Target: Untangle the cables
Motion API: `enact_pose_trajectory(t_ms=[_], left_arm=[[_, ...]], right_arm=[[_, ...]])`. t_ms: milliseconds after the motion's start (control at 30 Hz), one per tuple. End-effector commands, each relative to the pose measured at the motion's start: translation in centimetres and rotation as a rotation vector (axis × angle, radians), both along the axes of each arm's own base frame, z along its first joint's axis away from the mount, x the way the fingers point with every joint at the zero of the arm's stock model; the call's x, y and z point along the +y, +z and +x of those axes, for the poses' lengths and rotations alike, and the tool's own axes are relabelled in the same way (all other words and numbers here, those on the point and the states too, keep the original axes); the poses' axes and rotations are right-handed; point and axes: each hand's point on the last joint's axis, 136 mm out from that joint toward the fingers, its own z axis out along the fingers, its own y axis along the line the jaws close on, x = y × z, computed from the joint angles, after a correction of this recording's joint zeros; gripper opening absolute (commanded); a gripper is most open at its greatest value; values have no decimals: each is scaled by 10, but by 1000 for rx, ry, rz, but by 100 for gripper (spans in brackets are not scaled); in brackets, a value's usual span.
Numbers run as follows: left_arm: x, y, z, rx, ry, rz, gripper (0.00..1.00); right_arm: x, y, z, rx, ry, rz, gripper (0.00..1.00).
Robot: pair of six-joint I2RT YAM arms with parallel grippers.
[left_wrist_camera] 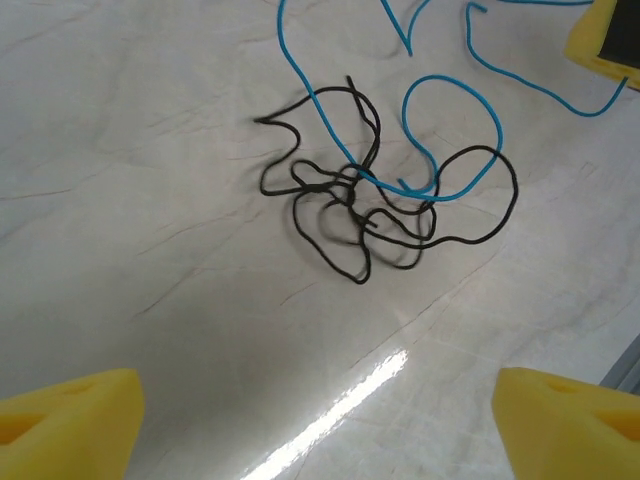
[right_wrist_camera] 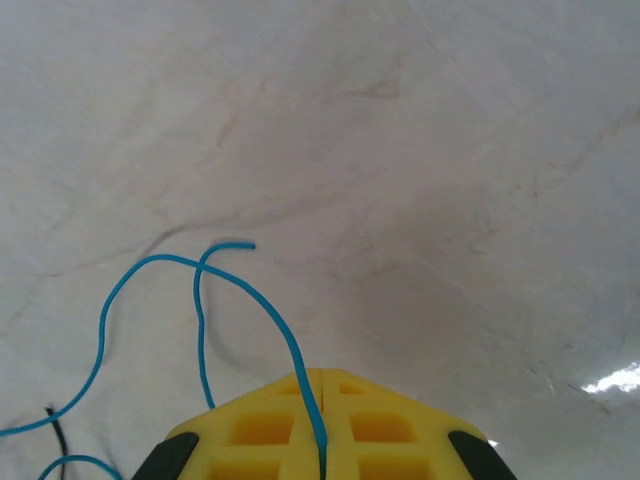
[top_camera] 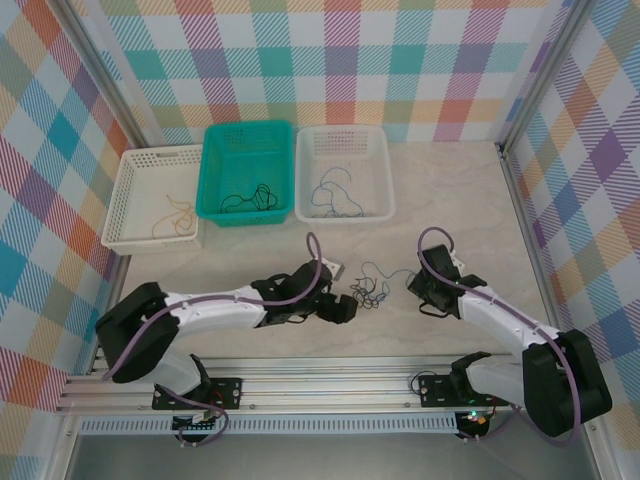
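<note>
Cables (top_camera: 368, 290) tangled on the worktop (top_camera: 450, 200): your right end effector (right_wrist_camera: 320, 390) pinches the blue cable (right_wrist_camera: 150, 262), seemingly as an anchor, while your left end effector (left_wrist_camera: 320, 420) hangs wide above the black cable (left_wrist_camera: 350, 215).

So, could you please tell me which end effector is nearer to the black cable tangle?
Left. The left end effector is open right beside the black cable tangle, on its left in the top view. The right end effector sits farther off to the right, shut on the blue cable.
</note>
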Motion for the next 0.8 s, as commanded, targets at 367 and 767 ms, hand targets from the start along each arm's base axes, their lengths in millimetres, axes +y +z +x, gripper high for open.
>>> enact_pose_trajectory(t_ms=[367, 767], left_arm=[[-36, -26, 41, -118, -13, 208, 72], [-53, -54, 46, -77, -48, 257, 59]], right_arm=[[-1, 14, 0, -52, 7, 9, 0], [0, 25, 0, -96, 9, 34, 0]])
